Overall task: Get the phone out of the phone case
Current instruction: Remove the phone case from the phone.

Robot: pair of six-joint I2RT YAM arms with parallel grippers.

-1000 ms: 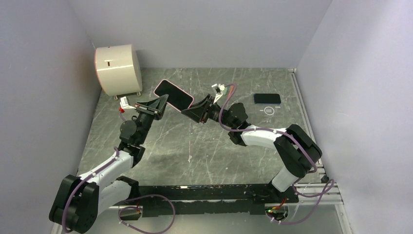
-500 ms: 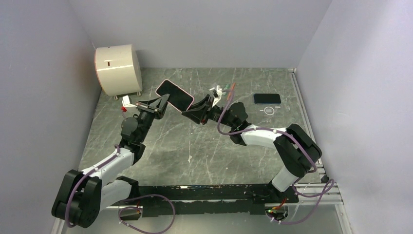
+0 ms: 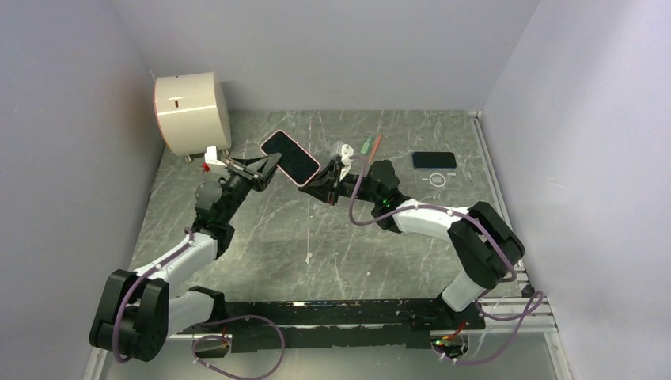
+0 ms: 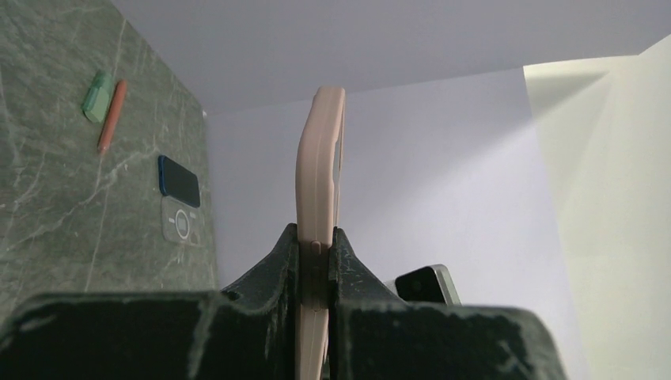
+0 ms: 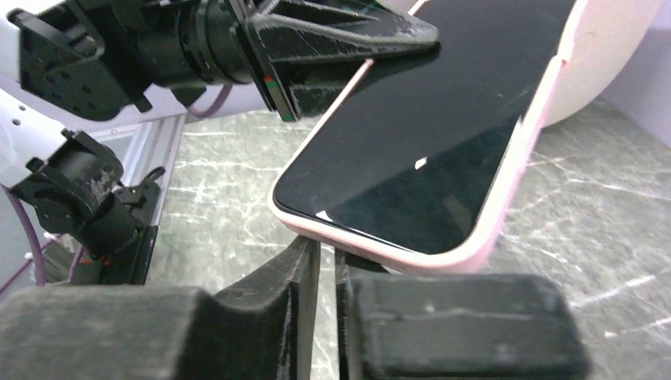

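The phone (image 3: 290, 156), dark screen up, sits in its pink phone case (image 3: 268, 139) and is held tilted in the air above the table. My left gripper (image 3: 265, 166) is shut on the case's left edge; the left wrist view shows the case (image 4: 320, 174) edge-on, pinched between the left gripper's (image 4: 316, 237) fingers. My right gripper (image 3: 310, 180) is shut, with nothing between its fingers. Its tips (image 5: 326, 249) lie just under the case's near corner (image 5: 475, 249), below the phone (image 5: 427, 150). The frames do not show whether they touch it.
A white drum-shaped appliance (image 3: 190, 113) stands at the back left. A second dark phone (image 3: 434, 160) and a grey pad (image 3: 436, 179) lie at the back right. A green and an orange marker (image 3: 370, 145) lie behind the right wrist.
The right gripper has closed from partly open and moved down under the phone's corner. The left arm has carried the phone slightly right and lower, its grip unchanged.
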